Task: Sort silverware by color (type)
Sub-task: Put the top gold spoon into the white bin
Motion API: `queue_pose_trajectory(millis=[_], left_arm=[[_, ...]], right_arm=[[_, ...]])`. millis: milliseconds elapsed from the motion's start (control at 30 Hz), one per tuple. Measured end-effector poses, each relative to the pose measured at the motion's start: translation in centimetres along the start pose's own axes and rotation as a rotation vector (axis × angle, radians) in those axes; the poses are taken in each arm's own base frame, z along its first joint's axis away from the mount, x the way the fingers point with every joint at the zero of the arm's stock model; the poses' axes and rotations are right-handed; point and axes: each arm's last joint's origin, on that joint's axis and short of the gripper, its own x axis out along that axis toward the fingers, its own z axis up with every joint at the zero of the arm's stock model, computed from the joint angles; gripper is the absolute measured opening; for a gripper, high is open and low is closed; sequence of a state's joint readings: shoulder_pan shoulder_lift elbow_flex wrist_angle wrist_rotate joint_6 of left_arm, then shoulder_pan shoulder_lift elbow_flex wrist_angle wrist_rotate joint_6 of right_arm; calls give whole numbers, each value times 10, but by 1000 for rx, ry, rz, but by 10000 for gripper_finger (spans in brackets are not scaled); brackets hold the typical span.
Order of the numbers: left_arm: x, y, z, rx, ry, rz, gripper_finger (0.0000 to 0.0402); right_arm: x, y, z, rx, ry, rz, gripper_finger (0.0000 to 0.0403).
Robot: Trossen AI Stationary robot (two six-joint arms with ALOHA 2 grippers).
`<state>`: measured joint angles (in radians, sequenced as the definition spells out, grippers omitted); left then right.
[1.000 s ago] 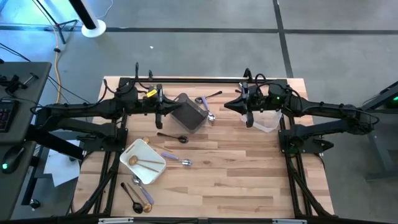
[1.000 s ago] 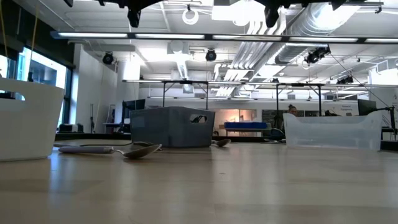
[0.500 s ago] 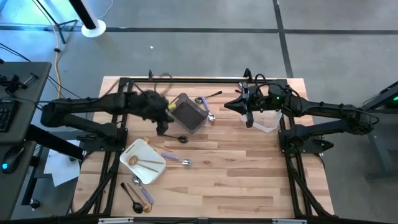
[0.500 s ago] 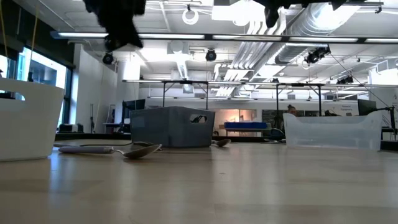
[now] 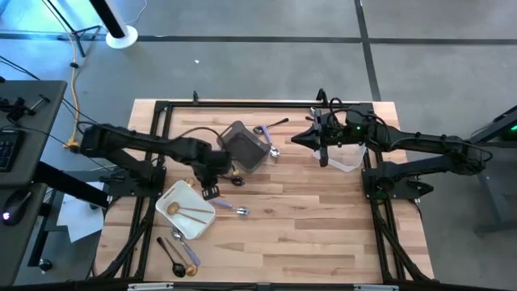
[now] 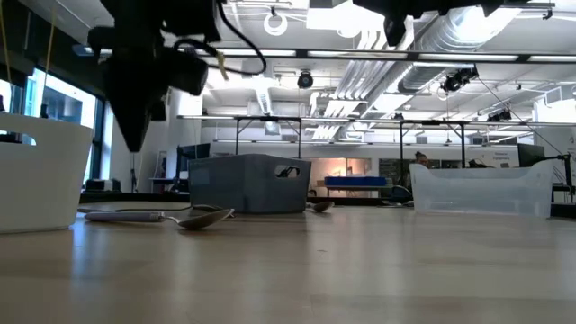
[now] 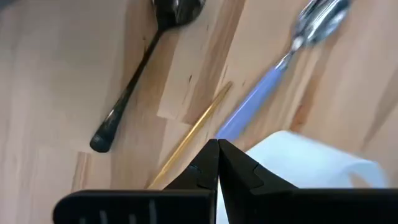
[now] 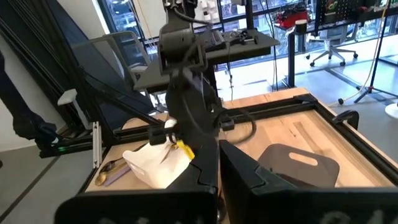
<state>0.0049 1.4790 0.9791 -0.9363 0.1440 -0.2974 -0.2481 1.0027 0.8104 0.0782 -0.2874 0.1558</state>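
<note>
my left gripper [image 5: 212, 191] hangs over the far right corner of the white tray [image 5: 179, 196], fingers [image 7: 211, 163] pressed together, holding nothing. just beyond the tips lie a black spoon [image 7: 140, 70], a gold handle [image 7: 193, 132] and a lilac-handled spoon. none touches my fingers. my right gripper [image 5: 324, 159] waits shut and empty by the clear tub [image 5: 347, 158].
</note>
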Motion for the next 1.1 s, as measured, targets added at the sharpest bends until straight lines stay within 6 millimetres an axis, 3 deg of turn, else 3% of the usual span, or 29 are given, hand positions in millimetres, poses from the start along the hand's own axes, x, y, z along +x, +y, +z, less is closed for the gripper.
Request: queue_pose_trajectory(millis=[267,433,733,1100], left_arm=[[26,4,0,11,186,46,0],[33,2,0,-25,247,-44,0],[34,3,-3,-75,279,-22,0],[48,11,-23,-95,373,6,0]], right_arm=[[0,-1,-5,16,51,-9,0],[0,-1,-6,18,59,-10,0],[0,-1,-8,23,75,-13,0],[0,-1,-9,26,86,-15,0]])
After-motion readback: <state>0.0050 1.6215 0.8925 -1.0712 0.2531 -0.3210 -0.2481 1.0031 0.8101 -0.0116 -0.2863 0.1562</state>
